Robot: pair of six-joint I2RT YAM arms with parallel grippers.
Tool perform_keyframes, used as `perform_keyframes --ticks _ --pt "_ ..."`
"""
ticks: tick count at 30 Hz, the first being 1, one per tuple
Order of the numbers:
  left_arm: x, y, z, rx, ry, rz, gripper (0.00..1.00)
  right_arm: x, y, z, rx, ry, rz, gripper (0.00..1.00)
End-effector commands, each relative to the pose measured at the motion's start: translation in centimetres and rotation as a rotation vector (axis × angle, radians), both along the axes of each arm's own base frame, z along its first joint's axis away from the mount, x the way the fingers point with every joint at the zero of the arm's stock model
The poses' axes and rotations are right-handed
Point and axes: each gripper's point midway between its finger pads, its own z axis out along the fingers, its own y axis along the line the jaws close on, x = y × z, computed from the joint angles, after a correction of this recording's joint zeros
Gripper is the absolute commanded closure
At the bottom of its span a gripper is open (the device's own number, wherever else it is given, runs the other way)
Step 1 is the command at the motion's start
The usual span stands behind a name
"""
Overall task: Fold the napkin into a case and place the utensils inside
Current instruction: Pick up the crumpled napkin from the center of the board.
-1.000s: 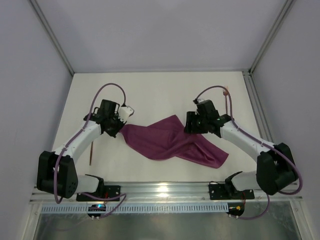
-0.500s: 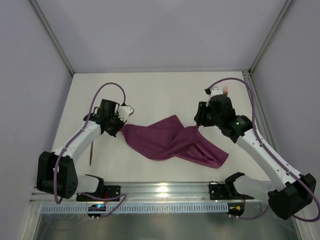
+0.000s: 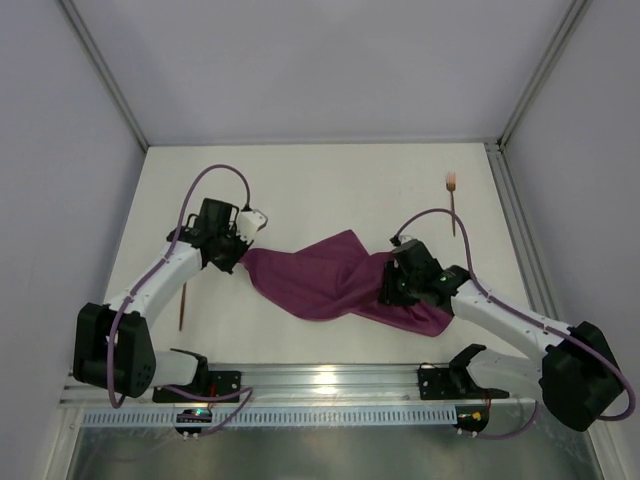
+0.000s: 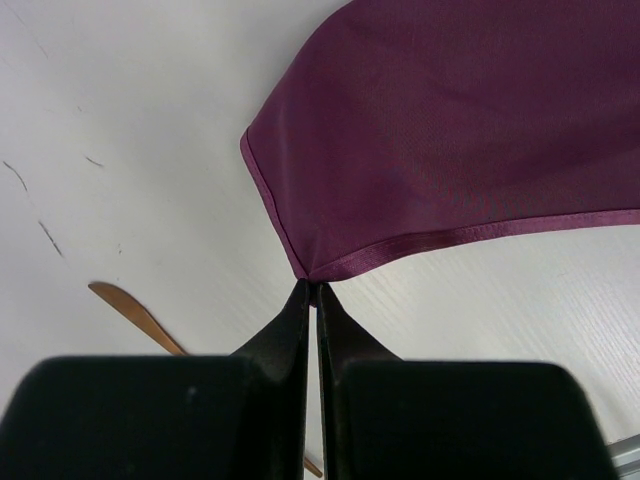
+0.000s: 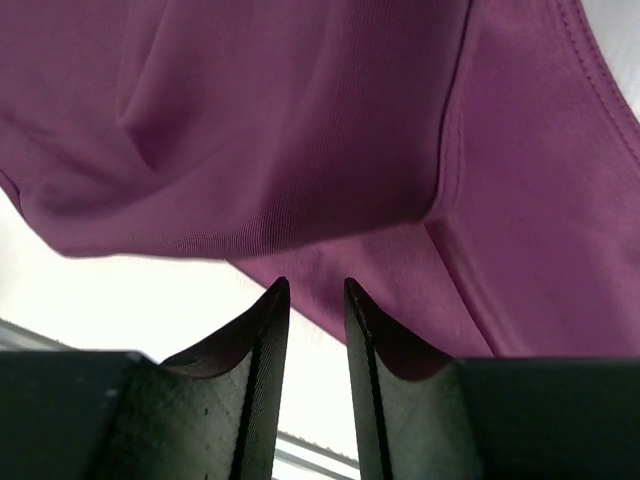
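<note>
One cloth takes up the middle of the white table (image 3: 320, 190) — the napkin (image 3: 325, 285), bunched and twisted, with no fold laid and no case formed. Left gripper (image 4: 311, 288) is pinched together on the napkin's left corner, hem showing just past the fingertips. Right gripper (image 5: 314, 287) sits low over the right-hand heap, jaws narrowly apart, nothing between them. Risks: the right jaws could bite a doubled layer instead of a single corner, lifting a wad; the thin left pinch could slip off the hem under tension. Both pieces of cutlery lie off the cloth — near utensil (image 3: 183, 305) beside the left arm, far utensil (image 3: 453, 200) well apart; dragged cloth could sweep the near one.
</note>
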Motion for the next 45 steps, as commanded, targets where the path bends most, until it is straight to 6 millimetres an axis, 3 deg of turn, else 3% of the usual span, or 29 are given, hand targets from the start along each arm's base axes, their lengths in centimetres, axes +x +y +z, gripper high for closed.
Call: perform_keyframes --ticks 1,7,12,21,23,27,35,41,45 --pt "0.9 -0.5 1.8 -0.038 -0.055 0.007 1.00 2.5 2.0 0.2 0.067 -0.060 -0.038 0.66" --pt "1.0 -0.4 1.9 -0.038 -0.067 0.007 1.00 3.3 2.7 -1.6 0.044 -0.032 -0.045 0.66" --pt "0.9 -0.6 2.1 -0.045 -0.069 0.003 1.00 3.6 1.2 -3.3 -0.068 -0.032 -0.091 0.61" --pt "1.0 -0.7 2.3 -0.055 -0.076 0.001 1.00 2.6 0.9 -4.7 -0.158 -0.003 -0.084 0.53" --pt "0.9 -0.8 2.2 -0.059 -0.070 0.000 1.00 2.8 1.1 -4.8 -0.152 -0.010 -0.084 0.56" --pt "1.0 -0.7 2.3 -0.055 -0.074 0.001 1.00 3.4 1.2 -4.6 -0.149 -0.028 -0.100 0.77" --pt "0.9 -0.7 2.4 -0.056 -0.077 0.001 1.00 4.5 1.3 -2.0 -0.140 -0.093 -0.100 0.96" --pt "1.0 -0.7 2.8 -0.059 -0.088 0.001 1.00 4.9 1.8 1.0 -0.111 -0.147 -0.091 0.96" --pt "1.3 -0.6 3.4 -0.054 -0.104 0.013 1.00 5.1 2.6 4.2 -0.034 -0.211 -0.072 0.96"
